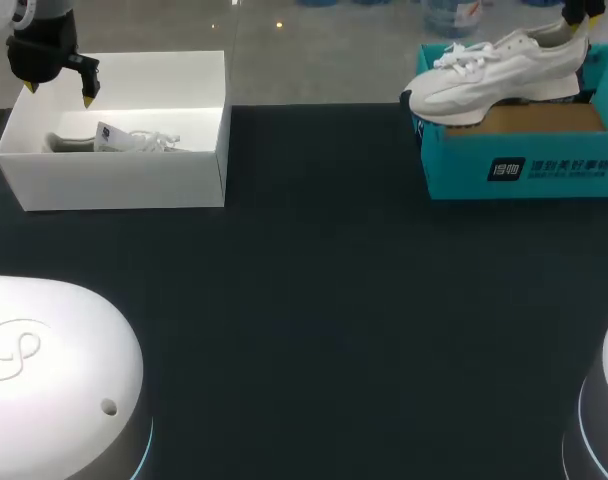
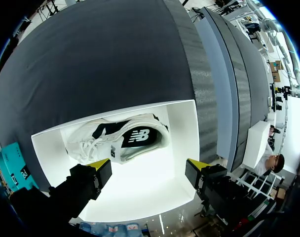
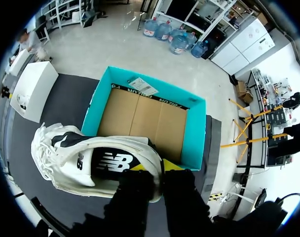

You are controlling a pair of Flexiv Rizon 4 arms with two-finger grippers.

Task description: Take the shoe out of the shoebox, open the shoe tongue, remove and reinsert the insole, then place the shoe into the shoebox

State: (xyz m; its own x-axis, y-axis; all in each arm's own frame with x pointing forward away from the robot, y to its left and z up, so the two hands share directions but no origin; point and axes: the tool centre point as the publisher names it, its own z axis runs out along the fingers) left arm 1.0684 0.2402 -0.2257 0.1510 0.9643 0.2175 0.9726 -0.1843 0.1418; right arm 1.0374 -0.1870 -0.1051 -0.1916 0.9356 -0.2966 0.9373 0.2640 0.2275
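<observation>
The dark worktop (image 1: 314, 330) carries a teal shoebox (image 1: 524, 165) at its far right corner and a white box (image 1: 124, 180) at its far left. My right gripper (image 3: 158, 168) pinches the heel rim of the white shoe (image 1: 494, 75), which is just above the teal shoebox. I judge the shoe light and soft-sided, firmest at the heel. My left gripper (image 2: 147, 168) hangs spread over the white box.
</observation>
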